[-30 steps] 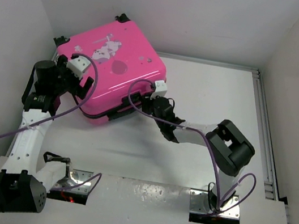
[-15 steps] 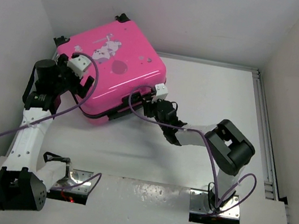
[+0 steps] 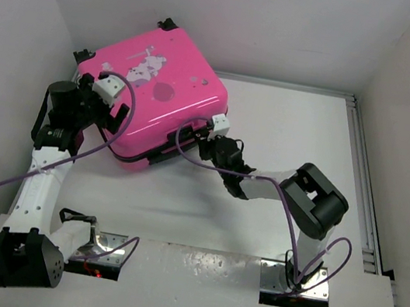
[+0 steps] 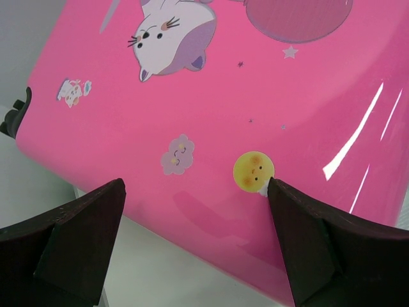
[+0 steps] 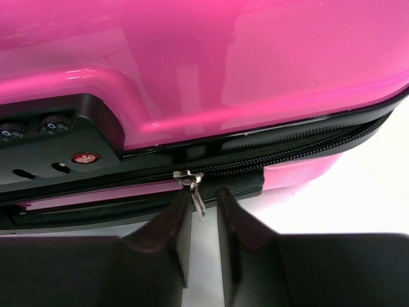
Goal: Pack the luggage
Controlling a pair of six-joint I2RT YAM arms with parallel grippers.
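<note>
The hot-pink luggage (image 3: pixel 154 82) lies closed and flat at the back left, cartoon print up. It fills the left wrist view (image 4: pixel 255 77) and the right wrist view (image 5: pixel 255 51). My left gripper (image 3: pixel 115 124) is open wide and empty over the suitcase's near-left edge (image 4: pixel 195 192). My right gripper (image 3: pixel 209 140) is at the suitcase's front side by the black zipper. Its fingers (image 5: pixel 204 195) stand a narrow gap apart, with the silver zipper pull (image 5: pixel 198 199) hanging between them against the left finger. The lining is hidden.
White walls stand close on the left, back and right. A black combination lock (image 5: pixel 51 128) sits left of the zipper slider. Black wheels (image 3: pixel 166 24) stick out at the suitcase's far edge. A metal rail (image 3: pixel 363 172) runs along the table's right side.
My right gripper has hardly moved, only closed its fingers further. The left arm and the suitcase have not moved.
</note>
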